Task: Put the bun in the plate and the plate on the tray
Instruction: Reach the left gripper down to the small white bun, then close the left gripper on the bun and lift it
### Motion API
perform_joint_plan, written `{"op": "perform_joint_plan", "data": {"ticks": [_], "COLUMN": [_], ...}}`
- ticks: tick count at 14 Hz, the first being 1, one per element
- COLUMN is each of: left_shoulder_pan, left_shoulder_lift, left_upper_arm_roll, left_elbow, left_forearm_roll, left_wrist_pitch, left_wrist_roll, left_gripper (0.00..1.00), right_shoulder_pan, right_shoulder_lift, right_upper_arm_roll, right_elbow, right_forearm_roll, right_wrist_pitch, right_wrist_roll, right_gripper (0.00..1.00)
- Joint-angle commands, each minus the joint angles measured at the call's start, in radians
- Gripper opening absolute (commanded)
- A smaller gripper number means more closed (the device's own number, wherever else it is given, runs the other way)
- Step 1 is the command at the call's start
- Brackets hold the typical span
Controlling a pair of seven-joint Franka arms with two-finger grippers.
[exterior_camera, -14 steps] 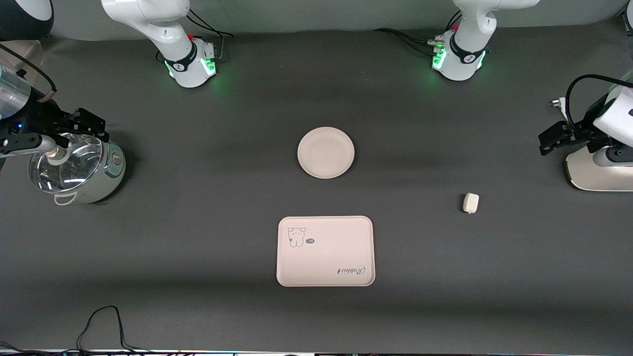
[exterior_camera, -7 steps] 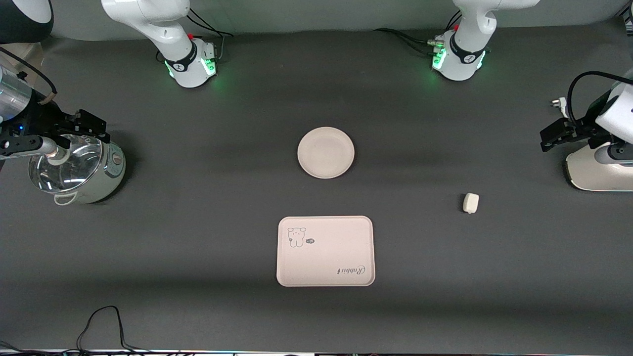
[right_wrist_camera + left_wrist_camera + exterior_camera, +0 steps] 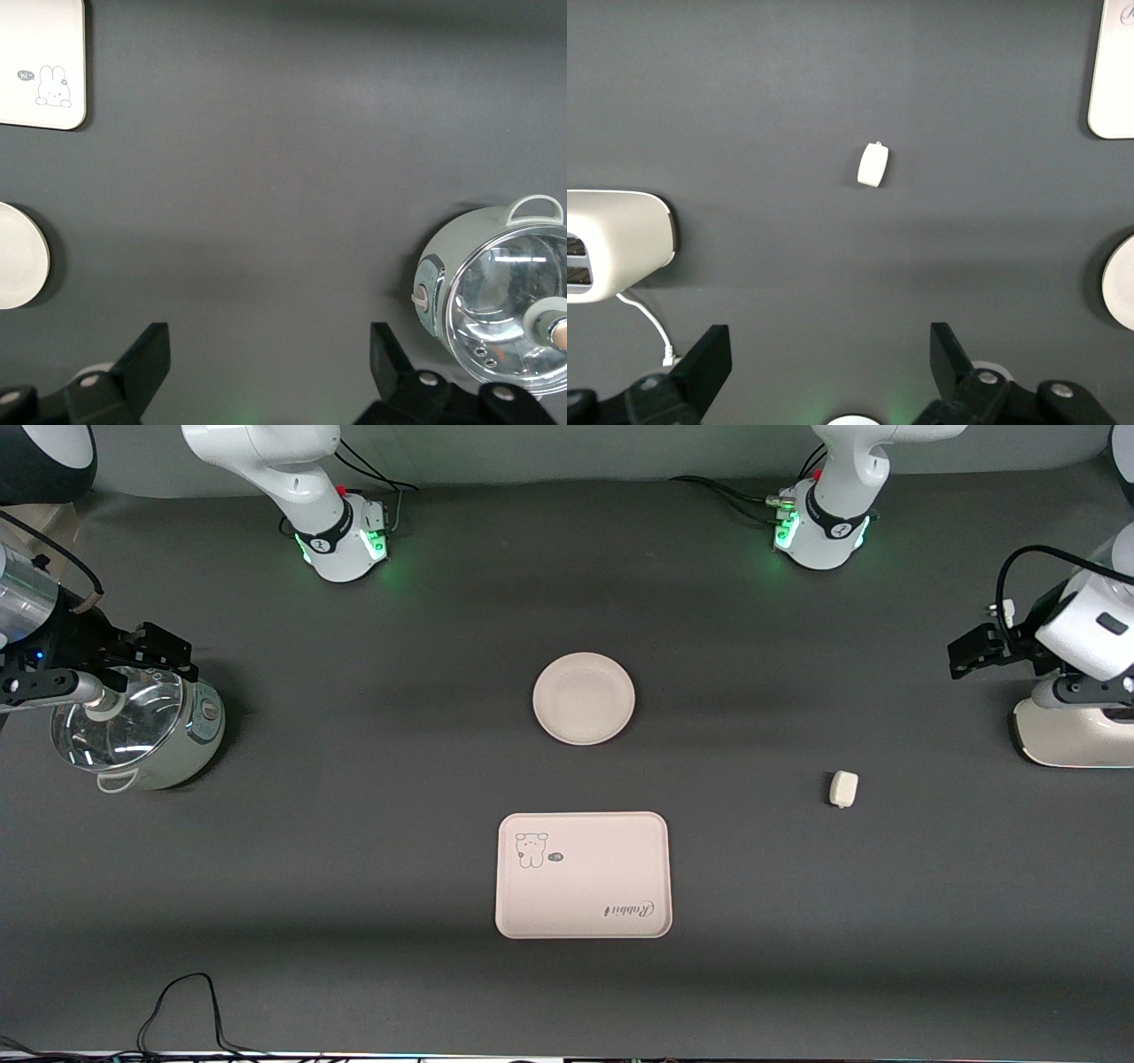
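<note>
No step is yet done. The bun (image 3: 843, 788) lies on the table toward the left arm's end, apart from the plate (image 3: 584, 698) and the tray (image 3: 583, 875). The left gripper (image 3: 970, 651) and the right gripper (image 3: 155, 646) are held released, empty. A descent over the bun is judged next.

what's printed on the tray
The pale pinkish tray carries a small rabbit drawing and dark script "Rabbit" lettering, clearest in the front view.

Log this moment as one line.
bun: on table | plate: empty | tray: empty | left hand: open | right hand: open
</note>
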Motion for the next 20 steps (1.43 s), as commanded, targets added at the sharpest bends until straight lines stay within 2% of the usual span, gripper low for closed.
{"op": "perform_joint_plan", "data": {"ticks": [1,3,8,10,13,18,20], "left_shoulder_pan": [-0.009,-0.009,-0.003,0.005,-0.007,-0.009,-0.007], "left_shoulder_lift": [-0.093,-0.038,0.135,0.229,0.35,0.484,0.508], "left_upper_arm_roll": [0.003,0.003,0.006,0.006,0.006,0.006,0.006], "left_elbow": [-0.116,-0.15,-0.282,-0.325,-0.326,-0.331,-0.362], "left_forearm_roll": [-0.035,-0.049,-0.055,-0.095,-0.097,-0.095,-0.095], "left_wrist_pitch": [0.011,0.083,0.422,0.558,0.684,0.813,0.867], "left_wrist_roll": [0.002,0.003,0.003,0.014,0.013,0.022,0.022], "left_gripper": [1.0,1.0,1.0,1.0,1.0,1.0,1.0], "right_shoulder_pan": [-0.003,-0.001,0.0,0.0,0.011,0.051,0.068], "right_shoulder_lift": [0.0,0.0,0.019,0.028,0.036,0.045,0.057], "right_upper_arm_roll": [0.001,0.002,0.005,0.005,0.008,0.011,0.011], "right_elbow": [-0.001,-0.009,-0.011,-0.012,-0.014,-0.017,-0.018], "right_forearm_roll": [0.016,0.018,0.025,0.037,0.047,0.064,0.064], "right_wrist_pitch": [-0.007,-0.004,0.011,0.017,0.023,0.036,0.051], "right_wrist_roll": [-0.026,-0.02,-0.009,-0.009,-0.006,0.071,0.109], "right_gripper": [1.0,1.0,1.0,1.0,1.0,1.0,1.0]}}
